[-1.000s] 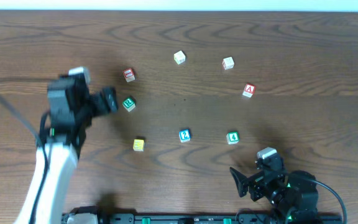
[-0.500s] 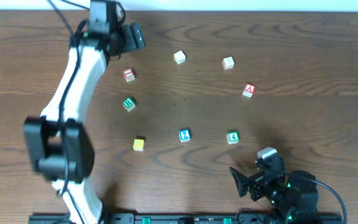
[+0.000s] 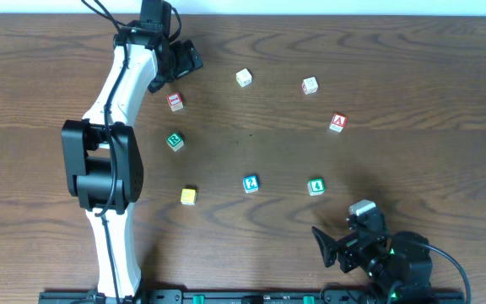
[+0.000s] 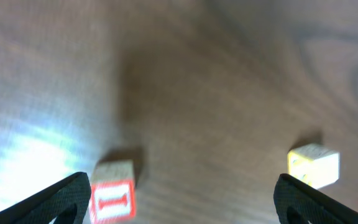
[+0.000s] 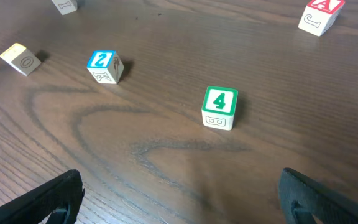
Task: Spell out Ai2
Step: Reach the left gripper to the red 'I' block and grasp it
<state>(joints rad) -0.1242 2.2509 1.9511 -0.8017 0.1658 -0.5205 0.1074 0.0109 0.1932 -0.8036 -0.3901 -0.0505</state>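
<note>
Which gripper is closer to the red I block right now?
Left. The left gripper is just beyond the red I block, toward the table's far edge. The right gripper is at the near edge, well off to the block's right.

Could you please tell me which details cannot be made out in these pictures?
1. Overhead: the characters on the green block and the cream block are too small to read.
2. Left wrist: the character on the red block is smeared by motion blur.
3. Right wrist: the top edge cuts off the cropped block, so its top face is out of view.
</note>
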